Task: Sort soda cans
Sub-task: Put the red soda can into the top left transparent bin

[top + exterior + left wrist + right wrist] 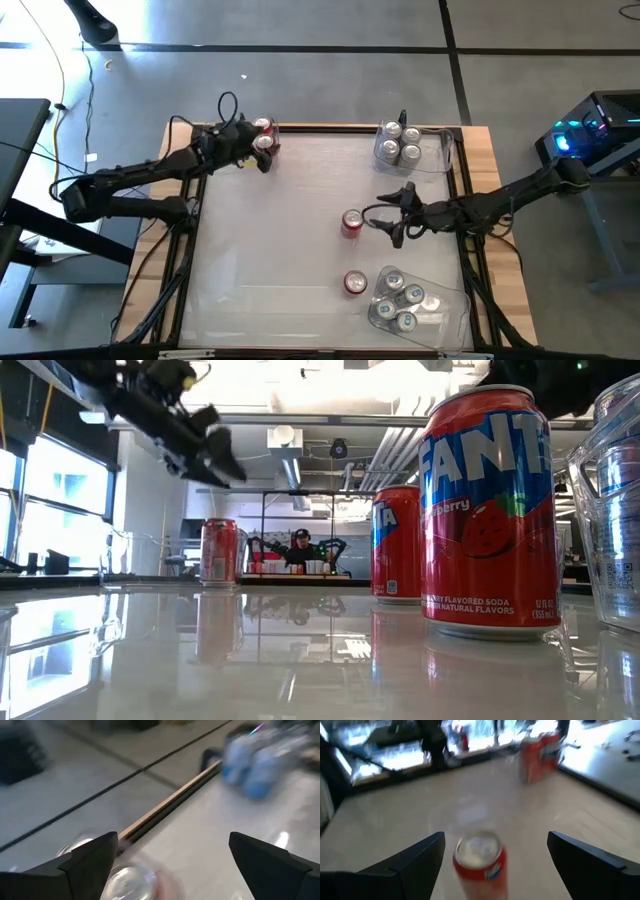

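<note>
Two red soda cans (263, 134) stand upright at the table's far left corner. My left gripper (257, 152) hangs open just above them; one can's silver top (131, 881) shows below its spread fingers, blurred. In the low view this gripper (214, 456) is well above the tabletop. Mid-table, another red can (351, 222) stands upright. My right gripper (384, 226) is open just to its right, pointing at it without touching. In the right wrist view that can (480, 864) stands ahead of the spread fingers. One more red can (355, 283) stands nearer the front edge.
A clear bin (440, 150) at the far right holds several silver cans. A second clear bin (450, 305) at the near right holds several blue-and-silver cans. A wooden rim (320, 128) borders the table. Bare tabletop lies across the left and middle.
</note>
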